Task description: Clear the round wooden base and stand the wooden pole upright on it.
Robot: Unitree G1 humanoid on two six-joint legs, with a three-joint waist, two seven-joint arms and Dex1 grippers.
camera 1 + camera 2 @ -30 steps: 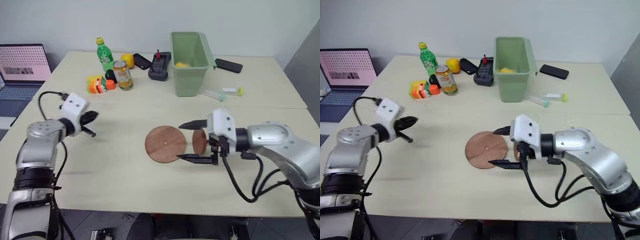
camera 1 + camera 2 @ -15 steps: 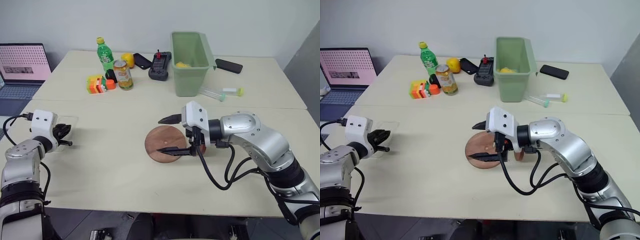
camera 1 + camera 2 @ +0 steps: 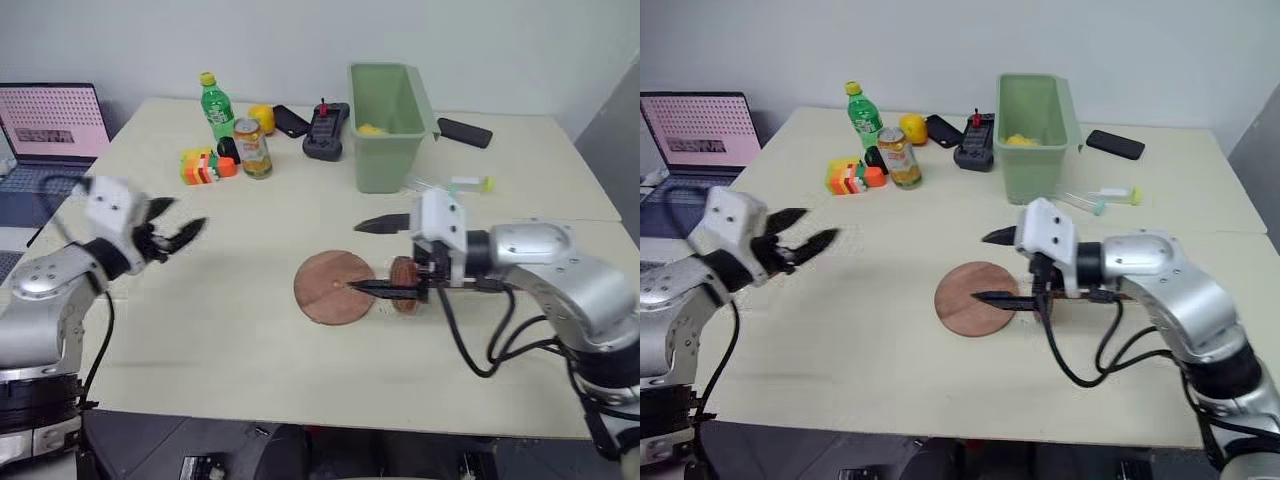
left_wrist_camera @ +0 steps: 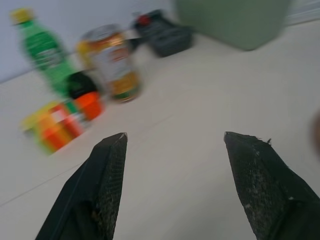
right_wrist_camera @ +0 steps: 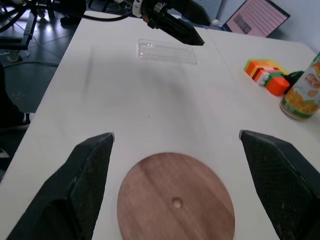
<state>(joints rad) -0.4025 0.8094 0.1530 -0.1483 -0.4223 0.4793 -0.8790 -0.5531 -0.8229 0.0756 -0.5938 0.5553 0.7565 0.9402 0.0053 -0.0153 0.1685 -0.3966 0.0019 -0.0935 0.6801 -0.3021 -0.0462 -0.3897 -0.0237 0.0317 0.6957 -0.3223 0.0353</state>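
Wooden base (image 3: 335, 287) bare | left tool (image 3: 178, 231) reopened, raised | right tool (image 3: 380, 256) wide

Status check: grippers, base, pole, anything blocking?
Left gripper open, empty, off to the side. Right gripper open, jaws wide beside the round wooden base. Base top bare. Wooden pole lying right of it, not yet stood.

The round wooden base (image 3: 336, 287) lies bare-topped, with open counter (image 3: 230, 330) in front of it and off to its left. On its right side the right tool (image 3: 378, 256) crowds it, one finger reaching over its edge, the wooden pole's (image 3: 403, 297) disc just beside. Behind, the green bin (image 3: 386, 110), a tube (image 3: 447, 184), the can (image 3: 251, 148), bottle (image 3: 215, 108) and coloured blocks (image 3: 200, 166) stand well apart. The left tool (image 3: 178, 225) hangs spread above bare counter.
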